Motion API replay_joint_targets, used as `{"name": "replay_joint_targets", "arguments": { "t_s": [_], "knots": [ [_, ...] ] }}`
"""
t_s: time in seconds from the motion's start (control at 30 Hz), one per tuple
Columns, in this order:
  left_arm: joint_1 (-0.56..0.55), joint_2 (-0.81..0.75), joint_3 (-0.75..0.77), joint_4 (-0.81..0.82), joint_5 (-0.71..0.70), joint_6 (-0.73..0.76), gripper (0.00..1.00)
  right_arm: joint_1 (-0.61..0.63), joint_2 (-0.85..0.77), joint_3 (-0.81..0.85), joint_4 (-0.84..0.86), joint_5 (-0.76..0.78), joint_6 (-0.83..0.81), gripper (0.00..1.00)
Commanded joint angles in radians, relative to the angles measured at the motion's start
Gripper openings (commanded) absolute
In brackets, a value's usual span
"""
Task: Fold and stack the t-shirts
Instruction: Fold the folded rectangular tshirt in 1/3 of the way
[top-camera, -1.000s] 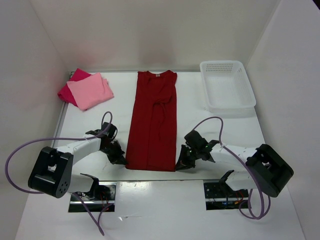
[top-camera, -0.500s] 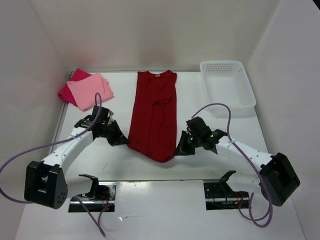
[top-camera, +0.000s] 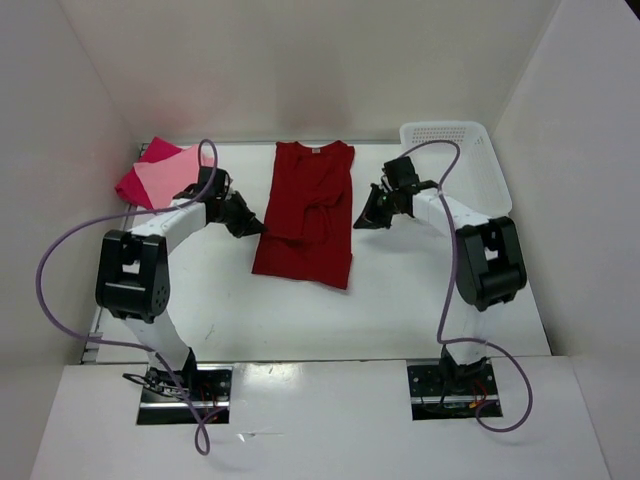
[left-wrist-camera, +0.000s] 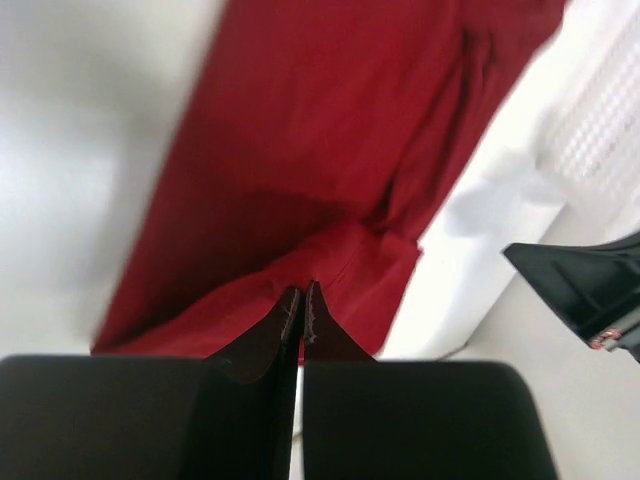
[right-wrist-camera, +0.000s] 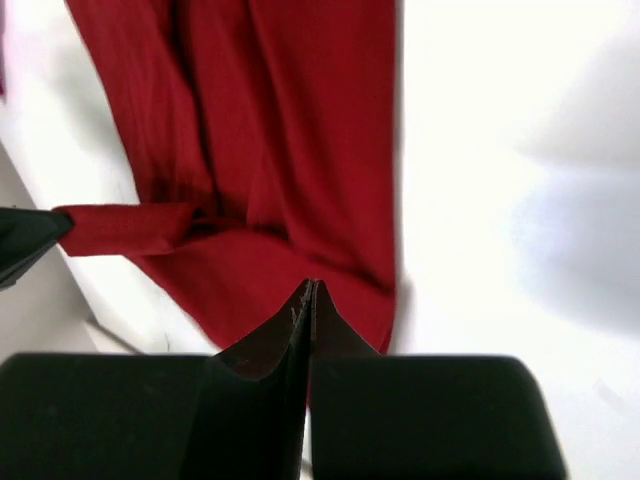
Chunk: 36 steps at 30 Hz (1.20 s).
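Carrying the hem of the dark red t-shirt (top-camera: 310, 190) up the worktop (top-camera: 420, 290): a second ago its corners lay at the near edge, and now my left jaws and right jaws, only the left pinched shut on a corner of cloth, are halfway to the collar. The shirt lies only partly doubled mid-worktop, so the half-fold is far from made. The pale pink t-shirt (top-camera: 170, 182) waits folded at back left.
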Motion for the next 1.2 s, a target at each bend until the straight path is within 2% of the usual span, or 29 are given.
{"name": "replay_joint_targets", "arguments": {
  "t_s": [0.0, 0.13, 0.27, 0.3, 0.33, 0.43, 0.5, 0.57, 0.77, 0.93, 1.0, 1.1, 1.17],
  "knots": [
    [0.034, 0.078, 0.078, 0.088, -0.010, -0.004, 0.00, -0.023, 0.093, 0.151, -0.011, -0.002, -0.075, 0.00],
    [0.043, 0.184, 0.158, 0.107, -0.010, -0.016, 0.00, -0.043, 0.208, 0.249, -0.021, -0.025, -0.084, 0.00],
    [0.054, 0.195, 0.176, 0.146, 0.013, -0.041, 0.00, -0.043, 0.193, 0.279, -0.038, -0.010, -0.093, 0.00],
    [0.054, 0.195, 0.176, 0.146, 0.013, -0.041, 0.00, -0.021, 0.166, 0.244, -0.048, -0.010, -0.102, 0.03],
    [0.054, 0.195, 0.176, 0.146, 0.013, -0.041, 0.00, -0.011, 0.153, 0.224, -0.048, -0.010, -0.102, 0.13],
    [0.054, 0.195, 0.161, 0.160, 0.031, -0.041, 0.00, 0.034, 0.104, 0.109, -0.020, -0.019, -0.113, 0.34],
    [0.054, 0.195, 0.152, 0.160, 0.031, -0.041, 0.00, 0.058, 0.073, 0.014, 0.027, -0.042, -0.084, 0.35],
    [0.054, 0.185, 0.141, 0.160, 0.031, -0.032, 0.00, 0.089, 0.037, -0.060, 0.053, -0.054, -0.075, 0.41],
    [0.054, 0.176, 0.119, 0.160, 0.022, -0.032, 0.00, 0.121, 0.006, -0.151, 0.116, -0.065, -0.022, 0.39],
    [0.054, 0.165, 0.092, 0.160, 0.022, -0.032, 0.00, 0.121, 0.006, -0.151, 0.139, -0.065, -0.003, 0.39],
    [0.054, 0.165, 0.092, 0.160, 0.022, -0.023, 0.00, 0.121, 0.006, -0.140, 0.139, -0.074, -0.003, 0.35],
    [0.054, 0.156, 0.092, 0.160, 0.022, -0.023, 0.00, 0.121, -0.026, -0.140, 0.130, -0.053, -0.003, 0.35],
    [0.054, 0.156, 0.083, 0.160, 0.022, -0.023, 0.00, 0.121, -0.037, -0.140, 0.130, -0.042, -0.003, 0.39]
  ]
}}
